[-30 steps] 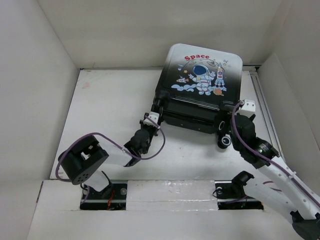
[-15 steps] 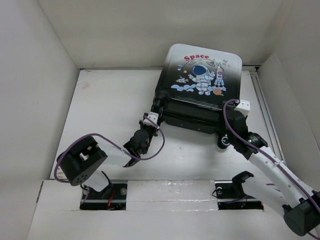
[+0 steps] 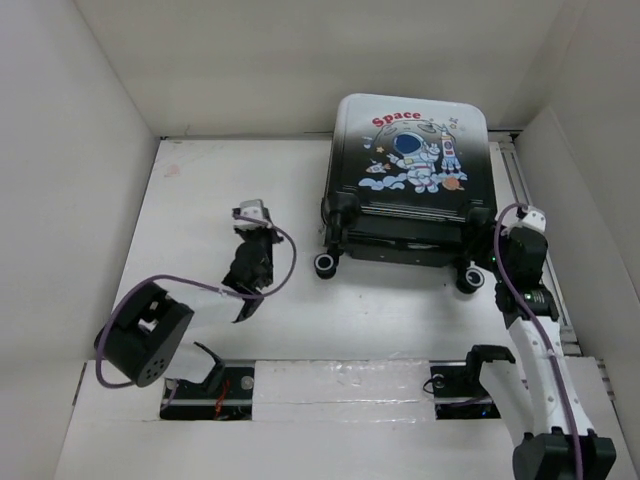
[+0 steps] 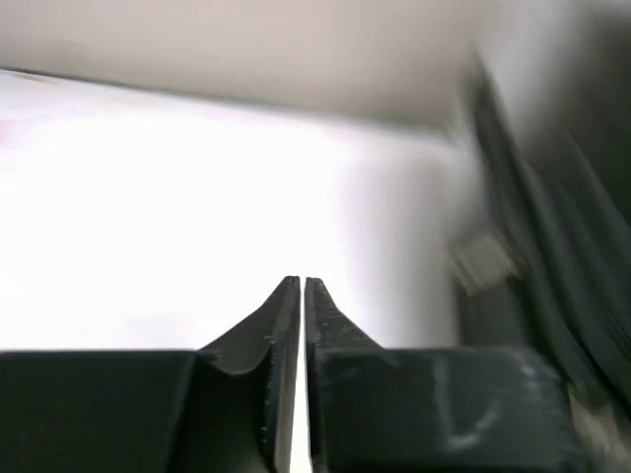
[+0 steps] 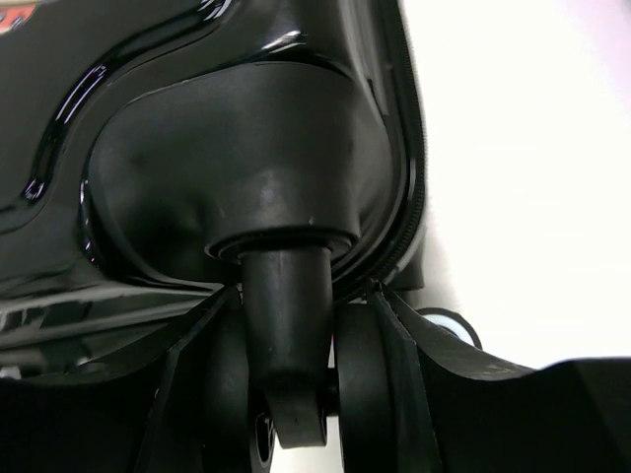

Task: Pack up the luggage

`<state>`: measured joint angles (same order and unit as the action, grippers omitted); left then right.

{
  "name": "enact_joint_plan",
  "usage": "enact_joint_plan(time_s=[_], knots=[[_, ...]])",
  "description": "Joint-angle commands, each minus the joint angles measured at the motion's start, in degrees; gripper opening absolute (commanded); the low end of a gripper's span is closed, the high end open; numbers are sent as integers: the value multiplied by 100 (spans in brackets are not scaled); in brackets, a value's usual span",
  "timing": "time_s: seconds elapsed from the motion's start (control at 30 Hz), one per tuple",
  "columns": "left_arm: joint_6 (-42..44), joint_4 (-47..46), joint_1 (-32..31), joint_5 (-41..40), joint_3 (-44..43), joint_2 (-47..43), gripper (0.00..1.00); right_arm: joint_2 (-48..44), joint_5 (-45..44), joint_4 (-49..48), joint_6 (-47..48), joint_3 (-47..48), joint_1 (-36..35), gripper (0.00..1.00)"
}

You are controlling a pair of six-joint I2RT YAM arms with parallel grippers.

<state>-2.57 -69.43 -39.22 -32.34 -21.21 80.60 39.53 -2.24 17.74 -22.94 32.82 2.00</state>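
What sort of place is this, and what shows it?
Probably a robot test cell in a lab: a white table boxed in by plain walls, left arm and right arm bolted at its near edge, one suitcase.

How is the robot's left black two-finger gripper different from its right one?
The left black two-finger gripper is shut on nothing. The right black two-finger gripper is closed around a black caster wheel of the glossy astronaut-print suitcase. The left one hangs over the bare white table, apart from the suitcase, and the right one is at its near right corner. Both are the same kind of gripper.
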Motion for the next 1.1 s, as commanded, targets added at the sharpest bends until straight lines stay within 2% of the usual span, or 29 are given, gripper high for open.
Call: enact_joint_plan(time_s=[0.0,0.13,0.23,0.3,0.33,0.43,0.47,0.53,0.57,0.6,0.63,0.7,0.73,0.83,0.93,0.97,1.07], knots=[[-402,-1847,415,-1170,-49,-580,0,-147,-822,-569,114,199,749,0],[-848,-1346,530,-1320,-111,-651,0,186,-788,-727,281,462,995,0],[-999,-1634,591,-696,99,-703,0,292,-156,-955,333,472,995,0],[-1507,-1119,538,-268,100,-808,0,415,362,-1053,431,471,995,0],[-1666,-960,538,-38,100,-809,0,415,365,-1053,492,471,995,4],[-2229,-775,538,1104,39,-914,0,205,-188,-650,606,751,995,48],[-2344,-635,538,1394,-136,-1019,2,117,-119,-649,606,752,995,75],[-2598,120,538,2104,-409,-1221,24,-146,527,-570,606,884,995,91],[-2791,297,538,2274,-523,-1274,50,-217,775,-570,606,997,995,92],[-2871,446,538,2441,-698,-1275,64,-278,1030,-500,659,998,995,94],[-2872,691,538,2782,-787,-1362,74,-279,1407,-325,764,1155,995,94],[-2811,1348,538,3327,-1242,-1310,86,-279,1568,17,1035,1218,995,96],[-2724,1353,434,3330,-1428,-1249,89,-279,1569,19,1037,1218,995,96],[-2276,2423,109,3427,-2121,-1038,90,-349,1629,-121,976,1130,934,97],[-2222,3494,-42,3427,-2762,-687,90,-271,1692,-121,976,1078,934,97],[-2222,4133,-42,3427,-2931,-494,88,-218,1579,-121,976,1078,934,97],[-1950,4621,-304,2954,-3222,-369,83,-217,762,-217,749,947,934,100]])
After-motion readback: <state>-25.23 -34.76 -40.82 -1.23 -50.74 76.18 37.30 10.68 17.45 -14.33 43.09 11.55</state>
